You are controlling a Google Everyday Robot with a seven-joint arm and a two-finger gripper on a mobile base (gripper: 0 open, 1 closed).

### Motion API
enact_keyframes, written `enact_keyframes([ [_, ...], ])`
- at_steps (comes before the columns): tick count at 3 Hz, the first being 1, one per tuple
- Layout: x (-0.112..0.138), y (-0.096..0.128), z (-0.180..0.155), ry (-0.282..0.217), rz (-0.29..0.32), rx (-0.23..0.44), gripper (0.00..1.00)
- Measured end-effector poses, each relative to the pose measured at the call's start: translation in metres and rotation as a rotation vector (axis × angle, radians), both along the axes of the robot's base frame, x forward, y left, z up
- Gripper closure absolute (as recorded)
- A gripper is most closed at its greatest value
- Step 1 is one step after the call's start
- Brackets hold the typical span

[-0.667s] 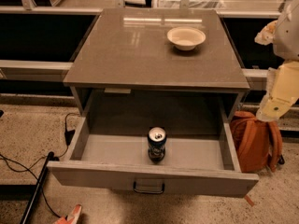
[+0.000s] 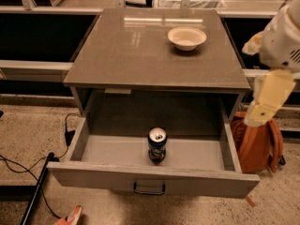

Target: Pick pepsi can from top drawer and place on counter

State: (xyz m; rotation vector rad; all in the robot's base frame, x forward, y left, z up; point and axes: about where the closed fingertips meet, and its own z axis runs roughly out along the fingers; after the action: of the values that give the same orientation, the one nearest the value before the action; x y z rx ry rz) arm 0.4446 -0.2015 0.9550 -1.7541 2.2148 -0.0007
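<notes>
The pepsi can (image 2: 157, 146) stands upright in the open top drawer (image 2: 154, 178), near the middle and close to the front panel with its dark handle (image 2: 149, 188). The grey-brown counter (image 2: 140, 50) lies above the drawer. My gripper (image 2: 263, 102) hangs at the right, at the end of the white and cream arm. It is outside the drawer's right wall, higher than the can and well apart from it. It holds nothing that I can see.
A cream bowl (image 2: 187, 38) sits on the back right of the counter. An orange backpack (image 2: 257, 142) leans on the floor right of the drawer, under my arm. Black cables (image 2: 33, 172) lie on the floor to the left.
My arm has shifted slightly left and down at the right of the cabinet. The can, the drawer and the bowl have not moved.
</notes>
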Motion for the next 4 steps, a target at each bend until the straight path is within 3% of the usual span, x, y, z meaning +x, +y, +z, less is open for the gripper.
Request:
enact_keyframes([
  [1,-0.004,0.029,-0.062,0.056,0.012,0.115,0.0],
  [2,-0.015,0.062,-0.152,0.079,0.052,0.215,0.0],
  [3,-0.007,0.063,-0.151,0.044,0.036,0.212,0.0],
  [4,0.011,0.07,-0.156,0.021,0.016,0.263,0.0],
])
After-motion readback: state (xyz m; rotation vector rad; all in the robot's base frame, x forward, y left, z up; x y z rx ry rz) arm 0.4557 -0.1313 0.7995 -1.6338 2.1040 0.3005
